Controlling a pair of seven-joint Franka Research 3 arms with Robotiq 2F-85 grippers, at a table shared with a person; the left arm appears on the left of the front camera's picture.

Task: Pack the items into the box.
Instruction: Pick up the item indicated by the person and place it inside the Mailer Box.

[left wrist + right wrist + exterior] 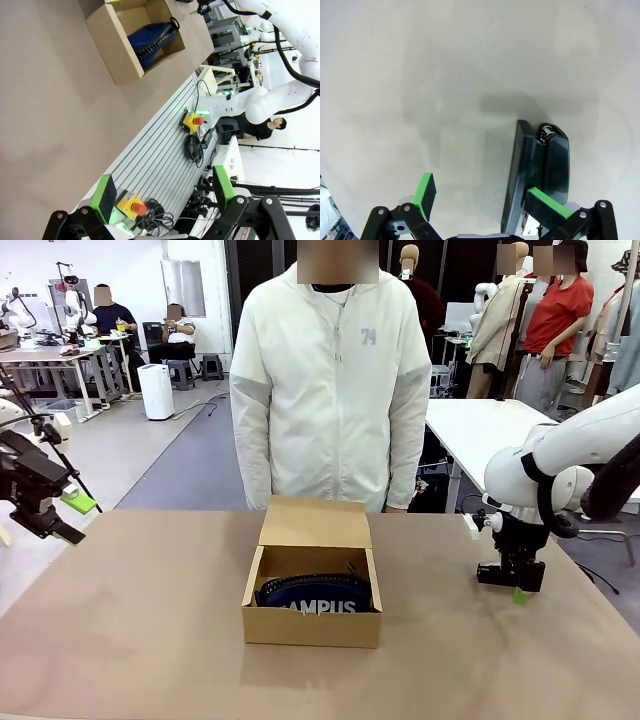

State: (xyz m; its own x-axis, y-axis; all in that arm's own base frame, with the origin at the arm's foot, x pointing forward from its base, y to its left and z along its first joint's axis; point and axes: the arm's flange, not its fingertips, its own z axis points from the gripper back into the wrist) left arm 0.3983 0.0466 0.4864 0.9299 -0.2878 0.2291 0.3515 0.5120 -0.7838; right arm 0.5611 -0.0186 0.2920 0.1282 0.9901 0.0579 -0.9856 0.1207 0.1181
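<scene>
I had the right gripper (pixel 480 186) pointing straight down at the table (pixel 150 620), jaws spread wide and holding nothing. The black stapler-like bar (pixel 540 160) lay flat just beneath it. In the right wrist view the bar's long axis ran up the picture, roughly square to the line between the two pads, which suited a pinch across its narrow width. It was off centre, though: it sat under the picture-right pad rather than in the gap, and I could not tell whether that pad touched it. I judged I needed a small sideways shift before closing, or that finger would come down on top of the bar instead of beside it. The box (pixel 310 625) stood open at mid-table, to the robot's left of this arm, with bare tabletop between them and nothing to steer round. Its flap lid (pixel 315 523) stood up on the far side, toward the person (pixel 325 390), so the way in from above and from my side was free. The navy pouch (pixel 315 592) already lay inside against the near wall, and what free floor there was seemed to be behind it. The left gripper (pixel 72 518) hung raised at the table's left edge, also wide open and empty, well apart from the bar, so this pick fell to the right arm.
</scene>
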